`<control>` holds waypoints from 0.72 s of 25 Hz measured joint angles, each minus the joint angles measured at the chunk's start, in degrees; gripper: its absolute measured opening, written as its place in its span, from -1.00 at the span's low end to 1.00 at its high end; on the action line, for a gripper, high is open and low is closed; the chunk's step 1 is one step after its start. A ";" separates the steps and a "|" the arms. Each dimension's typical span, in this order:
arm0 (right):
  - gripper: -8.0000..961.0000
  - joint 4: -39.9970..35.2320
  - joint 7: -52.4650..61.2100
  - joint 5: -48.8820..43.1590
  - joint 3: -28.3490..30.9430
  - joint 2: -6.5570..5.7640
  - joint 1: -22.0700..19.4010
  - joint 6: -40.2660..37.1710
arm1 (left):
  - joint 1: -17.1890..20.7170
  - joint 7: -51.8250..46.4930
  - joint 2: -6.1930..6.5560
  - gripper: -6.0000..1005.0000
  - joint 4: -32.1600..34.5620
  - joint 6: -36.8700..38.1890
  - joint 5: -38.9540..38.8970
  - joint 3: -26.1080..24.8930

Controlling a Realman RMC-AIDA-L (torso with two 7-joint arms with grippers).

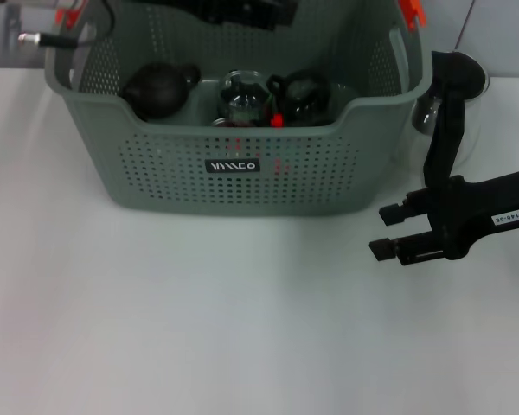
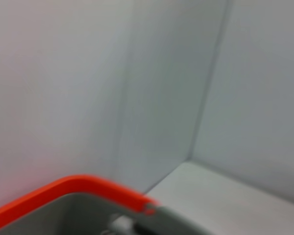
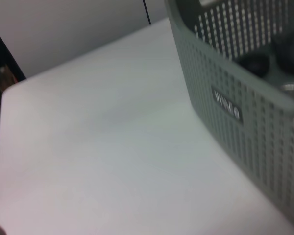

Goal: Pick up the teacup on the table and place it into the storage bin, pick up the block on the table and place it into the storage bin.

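Note:
The grey-green perforated storage bin (image 1: 233, 177) stands at the back of the white table, its black label facing me. Inside it a dark teacup (image 1: 304, 95) with a handle sits right of the middle. A small red block (image 1: 277, 121) lies against the bin's front wall beside the cup. My right gripper (image 1: 385, 231) hovers over the table to the right of the bin's front corner, open and holding nothing. My left gripper (image 1: 242, 10) is a dark shape over the bin's back rim. The right wrist view shows the bin's front (image 3: 245, 112); the left wrist view shows its orange clip (image 2: 73, 188).
Also in the bin are a round black teapot (image 1: 156, 86) on the left and a glass pot (image 1: 245, 97) in the middle. A clear glass piece (image 1: 426, 112) stands on the table behind my right arm. White tabletop (image 1: 199, 311) stretches in front of the bin.

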 joint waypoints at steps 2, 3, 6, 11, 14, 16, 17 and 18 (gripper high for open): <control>0.38 0.10 -1.44 2.27 0.50 -0.05 -0.35 -0.05 | 4.63 1.64 -2.32 0.71 5.66 1.97 -4.40 0.26; 0.38 0.23 -2.29 3.19 0.91 -0.06 -0.51 -0.09 | 6.87 2.37 -3.30 0.80 7.94 2.76 -6.37 0.73; 0.37 1.11 -6.17 6.23 2.99 0.15 -1.18 -0.60 | 12.32 4.51 -4.14 0.89 10.10 4.66 -12.10 2.72; 0.38 2.45 -9.81 9.40 4.34 0.50 -1.66 -1.28 | 16.51 11.52 -4.27 0.89 3.29 11.92 -19.22 1.79; 0.38 2.86 -10.42 9.60 4.37 0.52 -2.06 -1.71 | 16.51 17.45 -4.28 0.89 -5.73 14.67 -19.63 1.45; 0.39 2.95 -10.88 9.63 4.39 0.27 -2.56 -1.91 | 16.14 22.72 -4.28 0.89 -11.87 15.01 -19.50 2.03; 0.39 2.97 -10.96 9.67 4.47 0.06 -2.88 -1.95 | 15.93 25.41 -4.27 0.89 -14.67 15.03 -19.39 2.38; 0.39 3.06 -11.03 9.71 4.65 -0.18 -3.17 -2.02 | 15.53 28.74 -4.22 0.89 -17.90 14.91 -19.32 2.75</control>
